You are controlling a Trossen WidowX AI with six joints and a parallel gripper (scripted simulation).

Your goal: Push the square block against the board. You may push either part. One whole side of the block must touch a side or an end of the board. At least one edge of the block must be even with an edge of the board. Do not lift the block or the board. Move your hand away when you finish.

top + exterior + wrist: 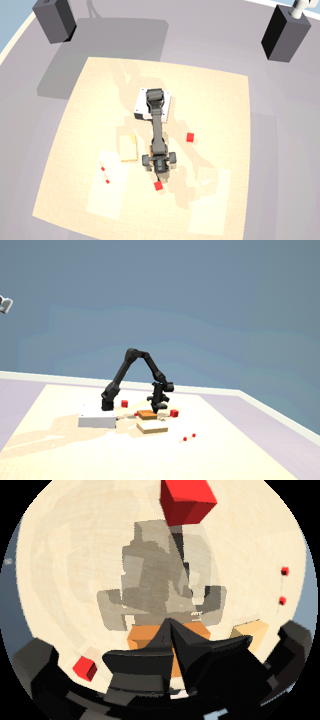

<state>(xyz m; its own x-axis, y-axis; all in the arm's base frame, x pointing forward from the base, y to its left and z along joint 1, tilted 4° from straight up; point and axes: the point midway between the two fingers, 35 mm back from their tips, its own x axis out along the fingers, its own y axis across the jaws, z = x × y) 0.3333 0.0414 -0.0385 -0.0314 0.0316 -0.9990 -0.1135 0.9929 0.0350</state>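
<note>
An orange block [146,413] [141,631] lies flat, mostly hidden under the arm in the top view. A dark line crosses its top in the exterior view; I cannot tell whether that is a seam or a shadow. A pale cream rectangular board [127,148] [153,426] [252,632] lies flat to its left in the top view, with a gap between them. My gripper [155,412] [168,620] is shut and empty. It points down by the block's side away from the arm base; contact is unclear. Its fingertips are hidden in the top view.
One red cube [158,185] [174,413] [187,501] lies beyond the gripper, another [189,137] [124,403] [85,668] to the right. Two tiny red cubes lie left of the board's outer end. Another tiny red cube [135,414] sits near the orange block's base-side end.
</note>
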